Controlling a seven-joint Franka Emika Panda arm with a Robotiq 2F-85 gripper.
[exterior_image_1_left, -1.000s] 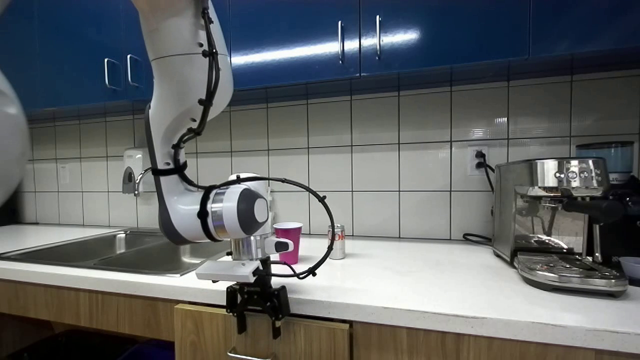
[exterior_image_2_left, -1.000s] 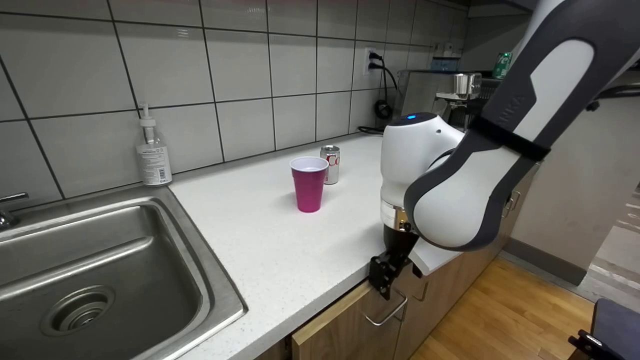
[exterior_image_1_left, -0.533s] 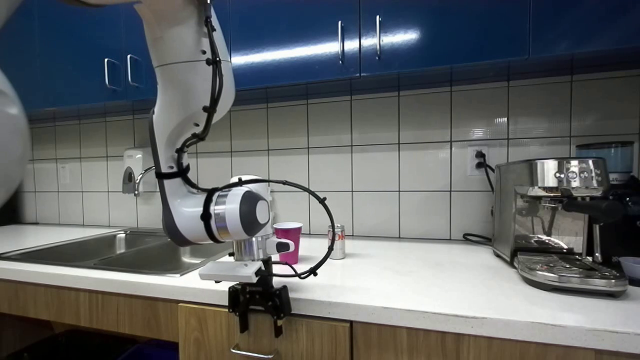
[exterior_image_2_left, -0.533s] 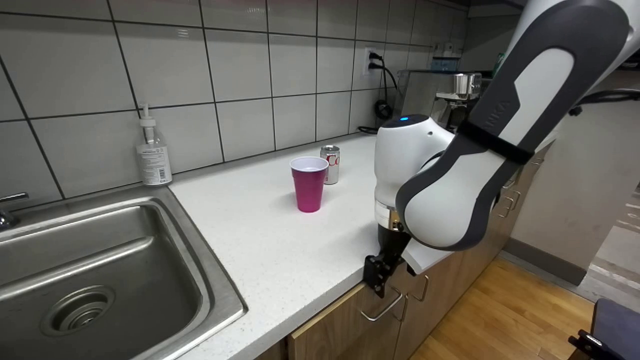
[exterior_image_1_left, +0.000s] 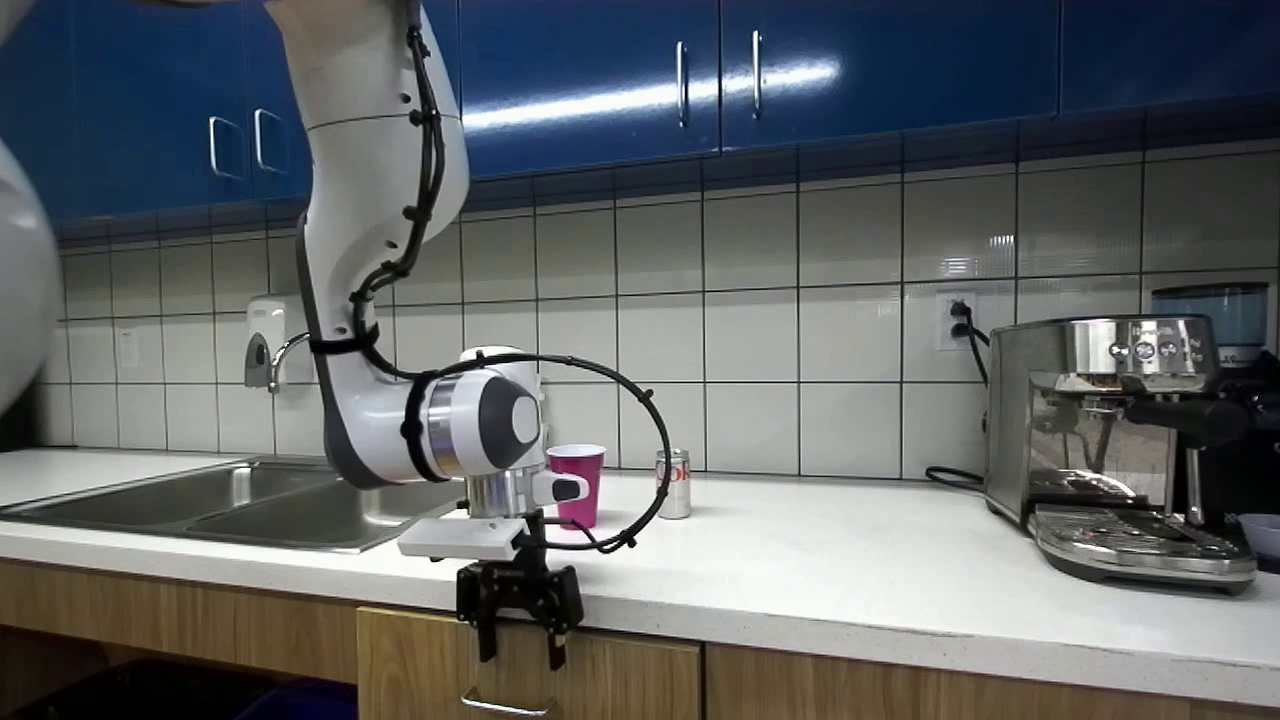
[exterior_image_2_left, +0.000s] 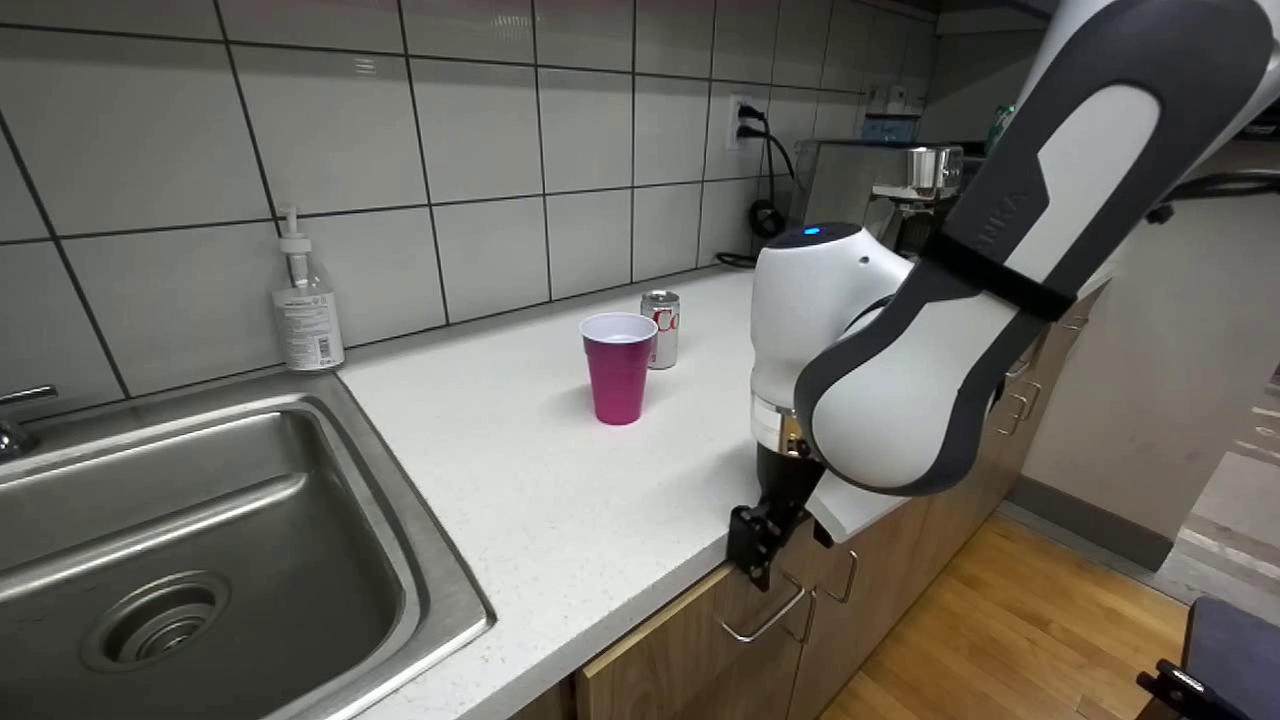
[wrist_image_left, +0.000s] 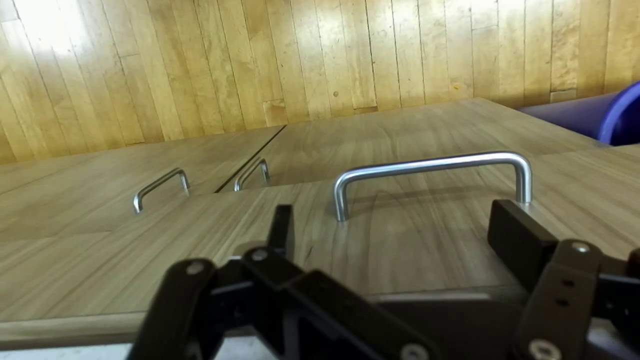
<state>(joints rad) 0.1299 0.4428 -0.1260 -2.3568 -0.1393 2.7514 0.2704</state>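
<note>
Steel bar handle (wrist_image_left: 432, 164): on the wood-grain drawer front (wrist_image_left: 415, 250), just below the bench (exterior_image_1_left: 860, 560) | pincer (exterior_image_1_left: 522, 654): spread wide, gripping nothing, fingertips (exterior_image_1_left: 487, 645) above the handle, apart from it | magenta cup (exterior_image_2_left: 618, 382): upright on the bench | silver soda can (exterior_image_2_left: 665, 338): upright, near the cup

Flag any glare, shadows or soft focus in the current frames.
In an exterior view, a white glare streak crosses the blue cupboards; in an exterior view, the cup casts a faint shadow on the counter; in the wrist view, glare washes out the floor at upper left, and the nearest parts of the tool look dark and soft.
</note>
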